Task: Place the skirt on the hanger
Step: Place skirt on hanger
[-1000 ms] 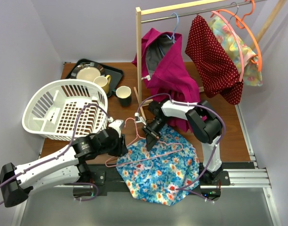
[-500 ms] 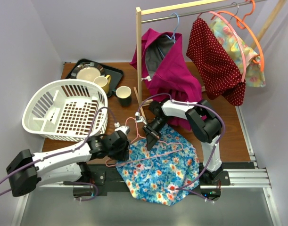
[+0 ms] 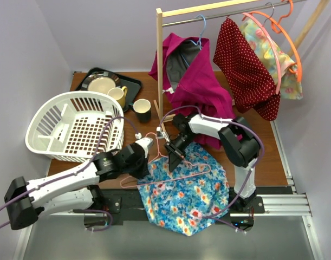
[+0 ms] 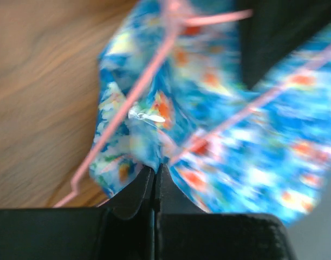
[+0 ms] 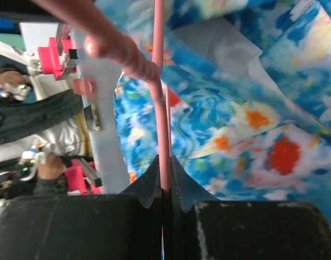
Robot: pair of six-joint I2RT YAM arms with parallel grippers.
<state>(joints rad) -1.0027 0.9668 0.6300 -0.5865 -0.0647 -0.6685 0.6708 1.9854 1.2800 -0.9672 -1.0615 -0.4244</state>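
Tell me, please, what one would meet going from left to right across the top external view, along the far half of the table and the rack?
white basket → dark cup → wooden rack post → magenta garment → red dotted garment

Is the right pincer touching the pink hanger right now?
Touching. The right wrist view shows the right pincer shut on the pink hanger wire.

A skirt lies at the near edge of the surface, with a hanger on top. A basket sits to its left, and a tray behind the basket.
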